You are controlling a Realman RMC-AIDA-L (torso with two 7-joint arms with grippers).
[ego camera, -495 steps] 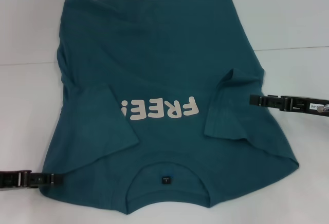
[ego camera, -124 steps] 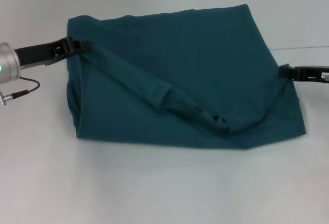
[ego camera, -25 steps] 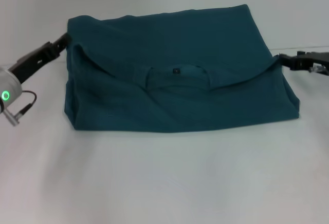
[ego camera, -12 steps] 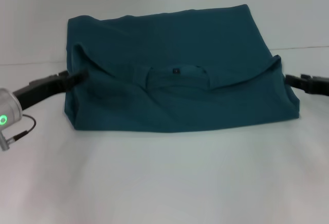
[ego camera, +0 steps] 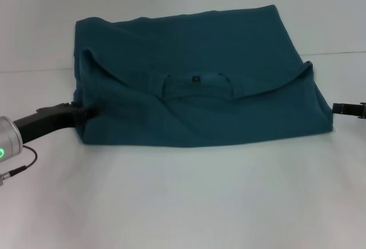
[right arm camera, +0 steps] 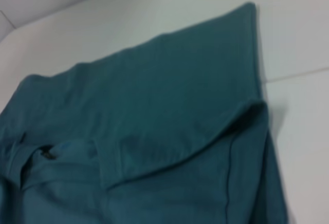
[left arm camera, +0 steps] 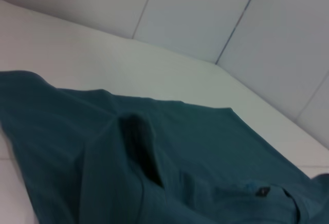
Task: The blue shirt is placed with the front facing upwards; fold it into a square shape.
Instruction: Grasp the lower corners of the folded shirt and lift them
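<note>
Blue shirt point(ego camera: 194, 77) folded on white worktop point(ego camera: 183, 203), left pincer point(ego camera: 86, 111) at its left edge, right pincer point(ego camera: 343, 109) just right, grip of both indiscernible.

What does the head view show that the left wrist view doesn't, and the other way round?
Only the head view shows both arms: the left hand at the blue shirt's left edge, the right hand off its right edge, and the shirt's whole folded outline. Only the left wrist view shows the dark pocket under the raised fold and the wall panels behind. Both show the shirt and its neck label.
</note>
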